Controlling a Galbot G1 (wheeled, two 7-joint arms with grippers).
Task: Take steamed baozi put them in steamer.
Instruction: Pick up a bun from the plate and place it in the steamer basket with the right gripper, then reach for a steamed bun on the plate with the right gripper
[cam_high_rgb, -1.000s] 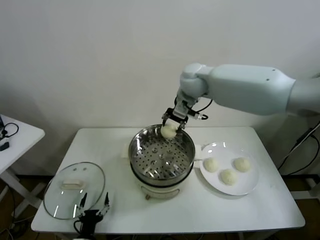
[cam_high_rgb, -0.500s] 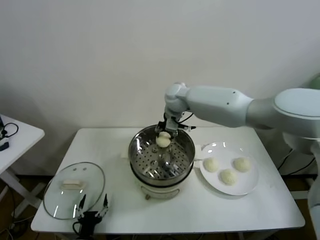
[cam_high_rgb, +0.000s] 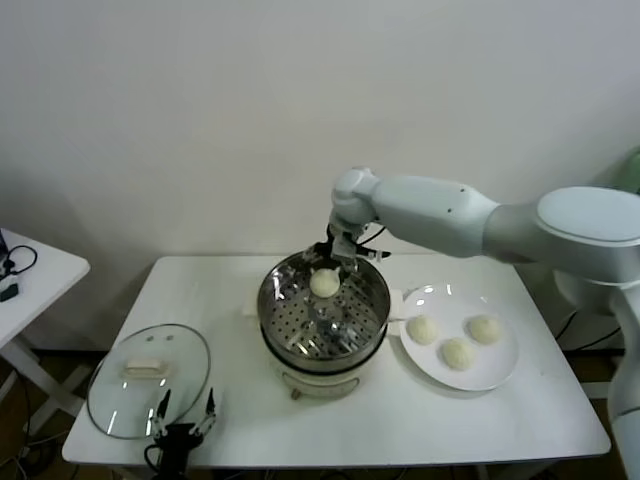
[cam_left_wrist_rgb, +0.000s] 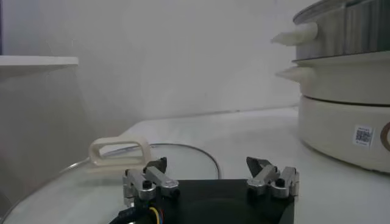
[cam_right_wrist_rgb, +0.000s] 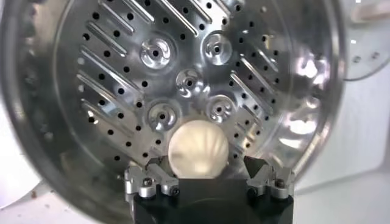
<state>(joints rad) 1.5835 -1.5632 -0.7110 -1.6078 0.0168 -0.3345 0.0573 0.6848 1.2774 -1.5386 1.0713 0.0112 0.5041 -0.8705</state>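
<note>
A white rectangular table (cam_high_rgb: 420, 420) stands against a pale wall. At its middle sits the round, shiny stainless-steel steamer (cam_high_rgb: 283, 300) with a perforated floor, on a white electric cooker base.

The right arm, white and thick, reaches in from the right side, bends at a rounded joint above the steamer's far rim, and points its wrist straight down into the basket. The right pincer (cam_high_rgb: 327, 270) hangs just inside the far part of the basket. Its fingers stand a little apart on either side of a small, round, cream-white steamed baozi (cam_high_rgb: 324, 283). In the right wrist view the bun (cam_right_wrist_rgb: 198, 151) sits between the two fingertips (cam_right_wrist_rgb: 258, 167) above the perforated floor; whether the fingers touch it, or whether it rests on the floor, cannot be told.

To the right of the steamer, a flat round white plate (cam_high_rgb: 495, 375) holds three more cream-white baozi (cam_high_rgb: 456, 352), close together but apart.

To the left, a round glass lid (cam_high_rgb: 110, 400) with a pale handle lies flat on the table. The left pincer (cam_high_rgb: 185, 412) is low at the table's near edge beside the lid, fingers spread open and empty, as the left wrist view (cam_left_wrist_rgb: 210, 176) also shows.
</note>
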